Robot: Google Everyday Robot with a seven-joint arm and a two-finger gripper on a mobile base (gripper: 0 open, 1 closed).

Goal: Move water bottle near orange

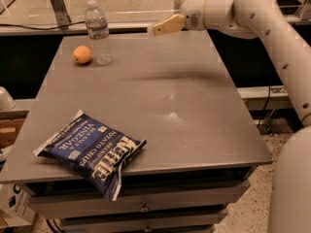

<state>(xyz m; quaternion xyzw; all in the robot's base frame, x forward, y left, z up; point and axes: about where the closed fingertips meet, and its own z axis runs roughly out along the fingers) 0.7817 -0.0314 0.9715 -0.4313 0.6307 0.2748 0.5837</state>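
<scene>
Standing just beside the orange [82,54], the water bottle [98,33] is looking delivered, so the gripper [155,30] is hovering empty over the table's [184,106] far edge, spread wide open.

The water bottle [98,33] stands upright near the far left corner of the desk [170,106]. It is clear and ribbed, with a white cap and a pale label band. The small, round orange [82,54] sits just beside it, to its left. The tool [163,26] hangs well off to the bottle's right, clear of both.
</scene>
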